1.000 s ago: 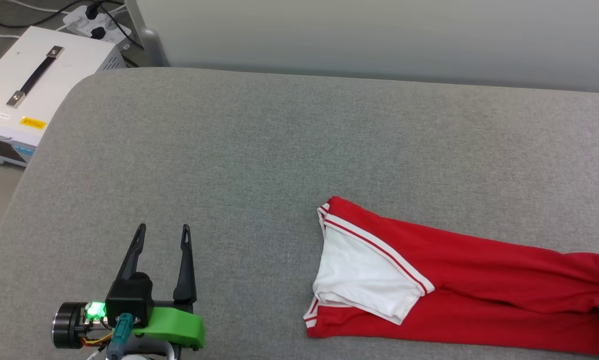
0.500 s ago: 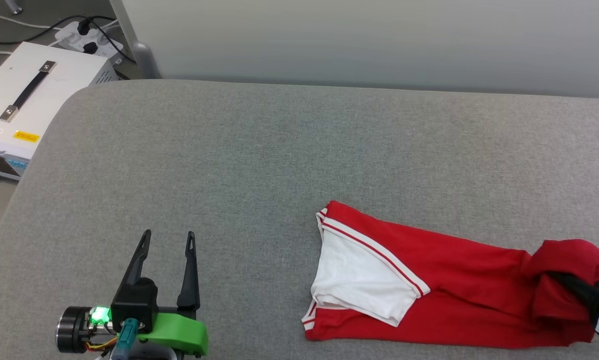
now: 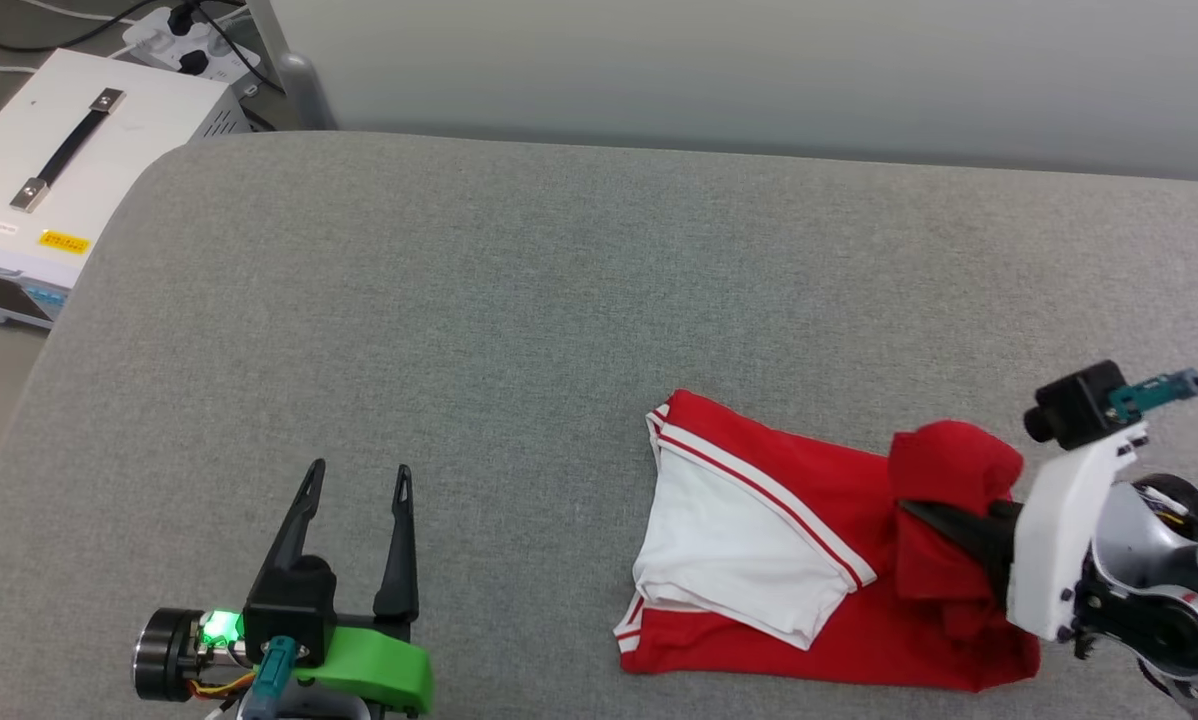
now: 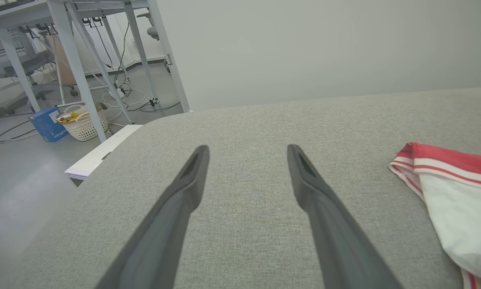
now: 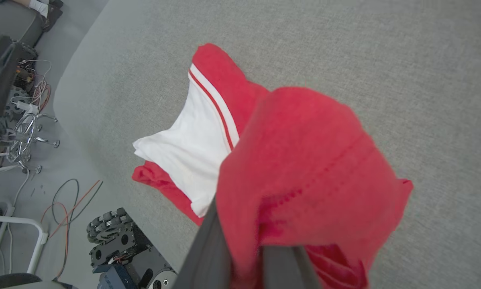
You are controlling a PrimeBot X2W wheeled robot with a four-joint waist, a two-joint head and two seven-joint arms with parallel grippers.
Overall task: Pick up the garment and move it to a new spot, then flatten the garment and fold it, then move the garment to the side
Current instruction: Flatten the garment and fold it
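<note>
left fingers (image 3: 396, 545) – spread, pointing forward over gray pad (image 3: 519, 300) | right fingers (image 3: 959, 528) – clamped on bunched end of garment (image 3: 749, 530), pointing left

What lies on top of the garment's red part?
A white sleeve lies on the garment; a red fold drapes over the right gripper. Anything beneath is covered.

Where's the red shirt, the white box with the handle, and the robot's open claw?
red shirt (image 3: 729, 550), head view, on its white sleeve.
white box (image 3: 149, 130), head view, top beside the handle.
left gripper (image 3: 358, 468), head view, midway between its open fingertips.
</note>
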